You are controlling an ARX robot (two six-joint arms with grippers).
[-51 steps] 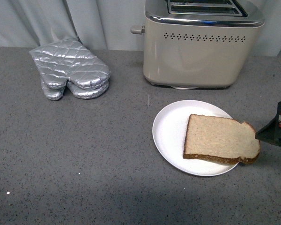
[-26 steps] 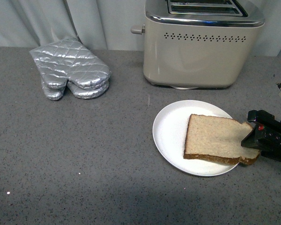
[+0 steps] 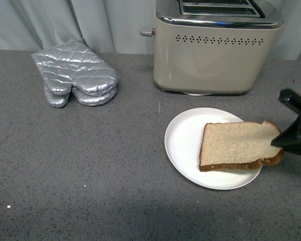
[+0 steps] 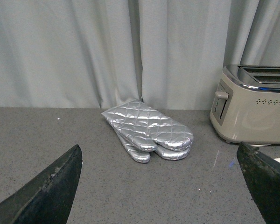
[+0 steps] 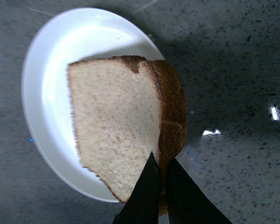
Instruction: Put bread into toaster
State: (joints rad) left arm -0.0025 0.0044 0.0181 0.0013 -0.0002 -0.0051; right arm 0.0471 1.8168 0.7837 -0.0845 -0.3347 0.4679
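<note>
Bread (image 5: 116,121) is pinched by its rounded crust end in my right gripper (image 5: 161,175), clamped on the slice. That end is tipped up past the right rim of the plate (image 3: 183,140); the opposite edge sits low over the plate, touching or not I cannot tell. I judge this the lift-off. Next calls for raising it clear, standing it upright and carrying it to the toaster (image 3: 210,65) behind the plate, lined up with a slot. My left gripper (image 4: 158,154) hangs spread wide.
</note>
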